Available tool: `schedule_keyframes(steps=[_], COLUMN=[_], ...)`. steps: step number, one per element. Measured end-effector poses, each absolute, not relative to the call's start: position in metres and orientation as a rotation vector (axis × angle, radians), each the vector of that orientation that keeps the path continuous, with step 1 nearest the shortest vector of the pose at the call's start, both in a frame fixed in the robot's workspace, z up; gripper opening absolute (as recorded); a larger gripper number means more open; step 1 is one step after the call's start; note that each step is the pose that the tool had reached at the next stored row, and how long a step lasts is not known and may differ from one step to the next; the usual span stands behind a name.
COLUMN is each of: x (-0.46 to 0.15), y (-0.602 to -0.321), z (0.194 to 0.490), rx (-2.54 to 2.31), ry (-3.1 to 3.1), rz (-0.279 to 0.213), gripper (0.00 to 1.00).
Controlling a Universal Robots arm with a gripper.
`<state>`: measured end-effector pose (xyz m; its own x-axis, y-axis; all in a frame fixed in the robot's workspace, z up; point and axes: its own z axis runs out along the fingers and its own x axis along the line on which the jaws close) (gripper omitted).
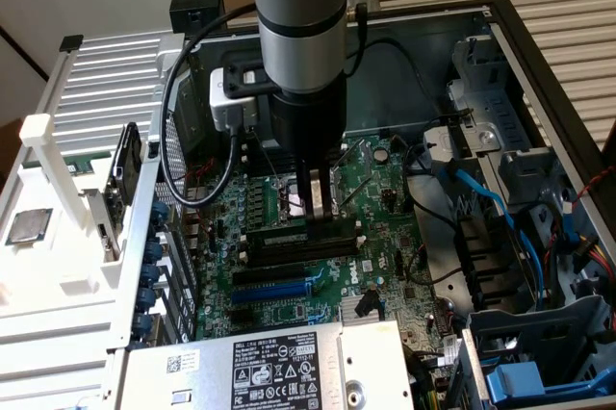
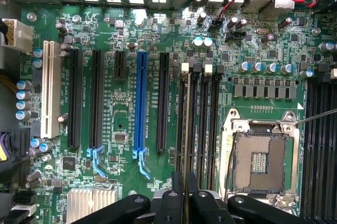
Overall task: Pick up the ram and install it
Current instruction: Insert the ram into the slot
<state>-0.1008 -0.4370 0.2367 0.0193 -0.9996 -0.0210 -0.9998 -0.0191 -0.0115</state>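
Green motherboard [image 1: 318, 266] fills the open PC case [image 1: 539, 73] in the exterior view. Grey-and-black arm [image 1: 300, 35] comes down from 12 o'clock, its gripper [image 1: 316, 206] low over the board centre, at the black memory slots [image 1: 298, 242]. Fingers [image 1: 306, 193] are close together, clamped on a thin upright stick, the ram [image 1: 321, 210], only partly visible between them, its lower edge at or just above the slots; contact cannot be judged. Blue expansion slot [image 1: 279, 290] lies just below the memory slots toward 6 o'clock. Silver labelled power supply [image 1: 279, 367] at 6 o'clock, blue cables [image 1: 491, 208] at 3 o'clock, white rack [image 1: 58, 169] outside the case at 9 o'clock.

Wrist view: green board seen top-down. Black fingers [image 2: 171, 203] at 6 o'clock, nearly together, gripping the ram [image 2: 185, 182] edge-on as a thin strip. It lines up with the bank of memory slots [image 2: 197, 113] with white end clips. Blue slot [image 2: 141, 103] sits beside them toward 9 o'clock, open CPU socket [image 2: 260, 161] toward 3 o'clock, white slot [image 2: 50, 90] far toward 9 o'clock.
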Motion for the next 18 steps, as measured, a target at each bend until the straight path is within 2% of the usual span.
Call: schedule_keyframes(steps=[18], x=[-0.1015], y=[-0.4363], z=[0.2349], rx=[-2.228], ry=[2.185], rz=[0.008], gripper=[0.13])
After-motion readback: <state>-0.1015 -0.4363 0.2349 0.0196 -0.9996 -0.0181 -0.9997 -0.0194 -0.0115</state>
